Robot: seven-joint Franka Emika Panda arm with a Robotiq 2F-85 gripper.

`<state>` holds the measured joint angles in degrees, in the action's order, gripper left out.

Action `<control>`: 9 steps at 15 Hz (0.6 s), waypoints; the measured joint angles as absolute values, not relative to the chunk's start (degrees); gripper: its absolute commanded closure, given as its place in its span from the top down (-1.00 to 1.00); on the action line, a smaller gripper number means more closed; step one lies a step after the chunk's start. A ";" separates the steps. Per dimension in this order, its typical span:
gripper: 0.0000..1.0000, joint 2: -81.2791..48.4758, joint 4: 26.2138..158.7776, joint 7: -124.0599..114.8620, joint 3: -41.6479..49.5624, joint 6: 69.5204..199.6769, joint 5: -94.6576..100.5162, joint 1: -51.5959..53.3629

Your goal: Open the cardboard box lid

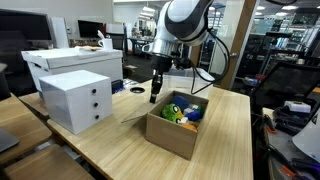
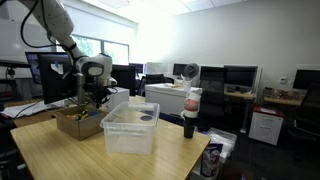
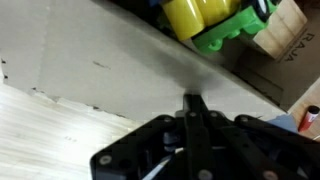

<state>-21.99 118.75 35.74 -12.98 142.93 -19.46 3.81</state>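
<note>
The brown cardboard box (image 1: 176, 133) stands on the wooden table with its top open. Yellow, green and blue toys (image 1: 180, 110) lie inside. One lid flap (image 1: 134, 117) hangs outward on the side facing the drawer unit. My gripper (image 1: 154, 96) hovers just above that flap's edge of the box. In the wrist view the two fingers (image 3: 193, 100) are pressed together, and their tip is at the flap's pale inner face (image 3: 90, 65). Toys (image 3: 215, 20) show beyond it. The box (image 2: 74, 122) and gripper (image 2: 93, 98) also show in an exterior view.
A white drawer unit (image 1: 75, 98) stands beside the box, with a white lidded carton (image 1: 70, 62) behind it. A clear plastic bin (image 2: 130, 130) and a white and pink bottle (image 2: 190, 118) stand further along the table. Office desks and monitors surround the table.
</note>
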 measured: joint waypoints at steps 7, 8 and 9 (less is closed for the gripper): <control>0.11 -10.45 117.01 33.47 -12.15 126.29 -11.33 3.84; 0.20 -8.66 116.45 33.47 -11.98 123.86 -10.84 3.87; 0.31 -7.16 115.92 33.11 -11.69 121.64 -10.30 3.90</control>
